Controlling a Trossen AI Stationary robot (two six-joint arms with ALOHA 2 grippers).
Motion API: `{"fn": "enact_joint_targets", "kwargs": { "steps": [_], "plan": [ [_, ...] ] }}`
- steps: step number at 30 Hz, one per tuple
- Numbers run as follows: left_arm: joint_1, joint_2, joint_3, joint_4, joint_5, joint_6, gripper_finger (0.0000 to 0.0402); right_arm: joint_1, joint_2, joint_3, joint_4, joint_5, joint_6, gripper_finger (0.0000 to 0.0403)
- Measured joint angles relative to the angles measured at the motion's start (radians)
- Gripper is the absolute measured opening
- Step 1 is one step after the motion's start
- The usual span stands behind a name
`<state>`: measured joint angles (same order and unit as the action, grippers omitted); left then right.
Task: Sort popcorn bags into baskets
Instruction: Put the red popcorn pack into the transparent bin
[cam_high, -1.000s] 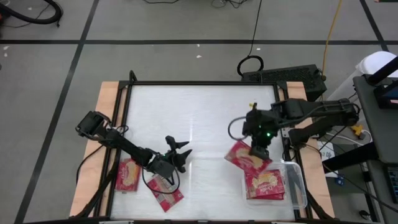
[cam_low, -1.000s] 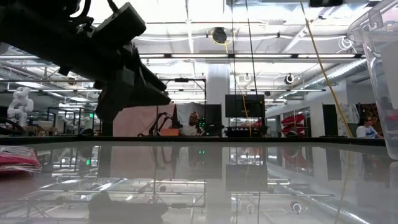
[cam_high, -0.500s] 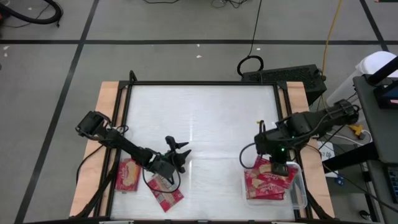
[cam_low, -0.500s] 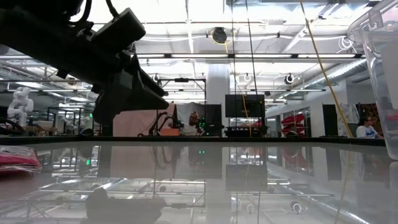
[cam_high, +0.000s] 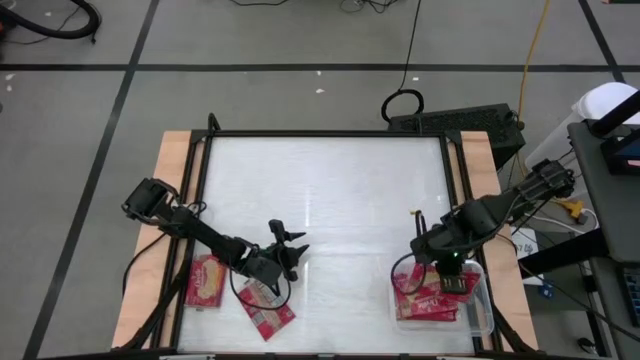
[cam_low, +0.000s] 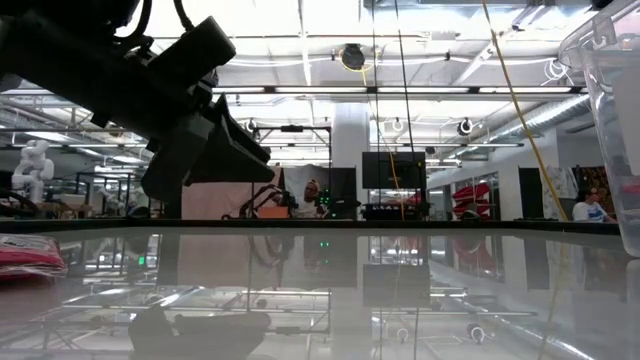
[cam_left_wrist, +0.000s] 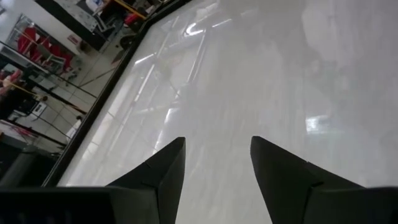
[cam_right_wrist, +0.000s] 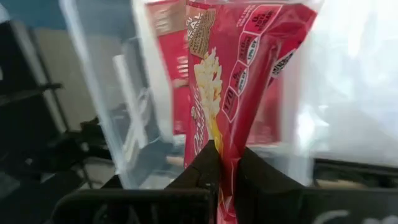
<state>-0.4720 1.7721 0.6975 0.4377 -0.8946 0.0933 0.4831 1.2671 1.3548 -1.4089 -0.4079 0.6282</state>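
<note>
My right gripper (cam_high: 449, 283) (cam_right_wrist: 222, 152) hangs over the clear bin (cam_high: 482, 302) at the table's near right corner, shut on a red popcorn bag (cam_right_wrist: 224, 74). Other red bags (cam_high: 420, 300) lie stacked inside the bin. My left gripper (cam_high: 287, 245) (cam_left_wrist: 217, 155) is open above bare table at the near left. On its near side, two more bags lie flat on the table, one (cam_high: 205, 282) by the left edge and one (cam_high: 268, 308) near the front edge. In the low view the bin's wall (cam_low: 610, 120) shows at the right edge. My right gripper pinches the red bag between its two fingers at one edge (cam_right_wrist: 219, 134). The bag bends into a lengthwise crease where it is held. It reaches away from the fingers into the clear bin (cam_right_wrist: 99, 81). Whether its far end rests on the bags below, I cannot tell.
A dark frame runs round the white tabletop (cam_high: 320, 200), with wooden strips (cam_high: 170, 180) at the left and right sides. Cables and a dark box (cam_high: 460, 122) lie on the floor past the far right corner. The middle and far part of the table is bare.
My right gripper has carried the red bag from the table's middle right toward the near right corner and over the bin, tipping down as it went. The bag has left the tabletop and now sits over the bags in the bin. My left gripper has hardly moved.
</note>
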Motion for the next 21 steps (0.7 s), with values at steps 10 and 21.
{"fn": "enact_joint_targets", "kwargs": {
  "steps": [10, 21],
  "plan": [
    [0.001, 0.000, 0.000, 0.000, 0.001, 0.005, 0.0186, 0.043, 0.000, -0.110, 0.158, -0.017, 0.006, 0.0010],
    [0.002, 0.000, 0.000, 0.000, 0.001, 0.027, 0.0186, 0.045, 0.002, -0.190, 0.238, -0.035, -0.036, 0.0038]
  ]
}}
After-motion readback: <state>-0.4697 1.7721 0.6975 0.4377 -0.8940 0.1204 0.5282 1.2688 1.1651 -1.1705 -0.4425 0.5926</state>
